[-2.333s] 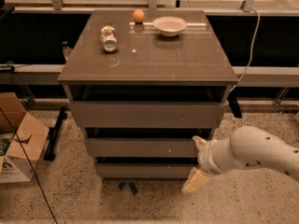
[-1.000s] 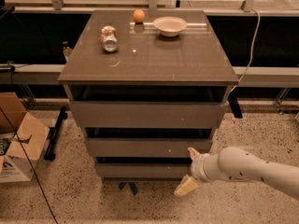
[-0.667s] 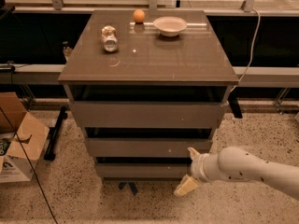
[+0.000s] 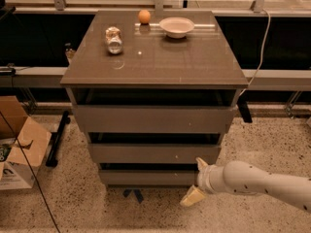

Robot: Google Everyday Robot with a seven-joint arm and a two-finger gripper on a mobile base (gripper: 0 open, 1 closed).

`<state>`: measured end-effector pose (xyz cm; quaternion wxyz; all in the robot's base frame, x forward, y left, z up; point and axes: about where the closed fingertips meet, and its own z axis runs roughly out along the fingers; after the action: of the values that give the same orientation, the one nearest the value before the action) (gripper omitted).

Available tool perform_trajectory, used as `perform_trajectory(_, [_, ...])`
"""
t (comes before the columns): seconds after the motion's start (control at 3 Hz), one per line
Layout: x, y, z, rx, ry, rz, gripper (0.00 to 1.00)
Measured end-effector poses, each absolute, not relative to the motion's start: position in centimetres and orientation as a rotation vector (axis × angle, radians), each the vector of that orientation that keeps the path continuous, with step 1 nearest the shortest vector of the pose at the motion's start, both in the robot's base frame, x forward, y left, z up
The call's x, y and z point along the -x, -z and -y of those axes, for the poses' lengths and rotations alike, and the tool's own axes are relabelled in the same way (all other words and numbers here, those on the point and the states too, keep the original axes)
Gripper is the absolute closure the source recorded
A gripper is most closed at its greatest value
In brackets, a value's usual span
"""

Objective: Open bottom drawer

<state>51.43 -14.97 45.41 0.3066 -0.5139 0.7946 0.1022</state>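
The bottom drawer (image 4: 146, 177) is the lowest, slimmest grey-brown front of the cabinet, and it sits closed and flush under the middle front (image 4: 153, 153). My gripper (image 4: 197, 180) is at the right end of that bottom front, reaching in from the right on a white arm (image 4: 252, 181). It is open: the upper finger (image 4: 200, 163) sits at the gap above the drawer's right corner, and the lower finger (image 4: 193, 196) hangs below the drawer's lower edge. Whether they touch the front is unclear.
On the cabinet top (image 4: 194, 62) stand an orange (image 4: 144, 16), a white bowl (image 4: 177, 26) and a crushed can (image 4: 113, 39). A cardboard box (image 4: 17, 149) and a black bar (image 4: 57, 139) lie on the floor at the left. A cable (image 4: 265, 38) hangs at the right.
The arm has moved left and lower, bringing the gripper from beside the middle drawer to the bottom drawer's right end. Over the last second it has barely moved. The drawers are unchanged.
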Motion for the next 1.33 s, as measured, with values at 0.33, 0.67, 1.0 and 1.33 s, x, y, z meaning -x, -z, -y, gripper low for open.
perform_trajectory(0.33, [-52.0, -43.4, 15.5, 1.34, -0.275, -2.084, 0.0])
perform_trajectory(0.67, [-52.6, -41.7, 15.8, 1.328, -0.283, -2.073, 0.0])
perform_trajectory(1.0, [-53.7, -39.1, 16.4, 1.311, -0.294, -2.07, 0.0])
perform_trajectory(1.33, [-53.8, -38.8, 16.4, 1.301, -0.291, -2.073, 0.0])
